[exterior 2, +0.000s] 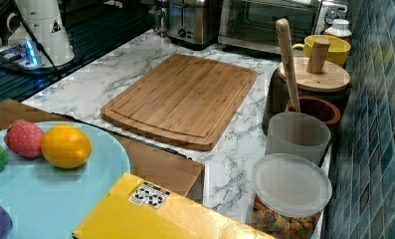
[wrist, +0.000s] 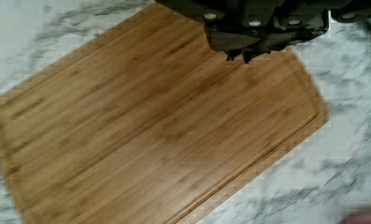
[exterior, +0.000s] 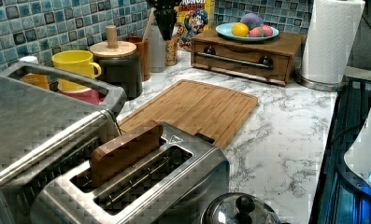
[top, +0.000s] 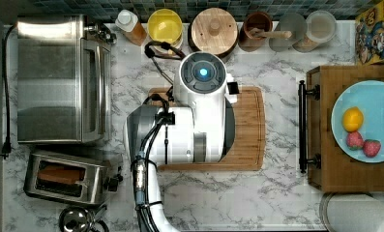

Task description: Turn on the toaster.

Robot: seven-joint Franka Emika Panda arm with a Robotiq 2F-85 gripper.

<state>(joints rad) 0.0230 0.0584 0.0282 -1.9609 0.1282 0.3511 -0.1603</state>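
The toaster [top: 66, 178] sits at the lower left of the top view, on the marble desk [top: 276, 193], just below the larger steel toaster oven [top: 59, 79] in that picture; its black lever and knob [top: 114, 182] face the top view's right. In the left view the toaster [exterior: 141, 182] fills the foreground with a brown slice [exterior: 126, 151] standing up out of one of its two slots, well clear of the rim, and a steel pot lid [exterior: 241, 212] with a black knob lies just beside it. In the right view the toaster [exterior 2: 191, 20] stands at the far end of the desk, next to the toaster oven [exterior 2: 269, 22]. The white robot arm [top: 199, 116] hangs over the bamboo cutting board [top: 250, 130] in the middle of the desk, well apart from the toaster. In the wrist view the pincer [wrist: 244, 57] appears as a dark body above the cutting board [wrist: 150, 135], with its fingertips close together and nothing between them, so it looks clenched and empty. Along the tiled wall stand a yellow mug [top: 165, 25], a wooden-lidded jar [top: 214, 30] and other containers, and a blue plate [top: 368, 104] of fruit rests on a wooden box at the top view's right.
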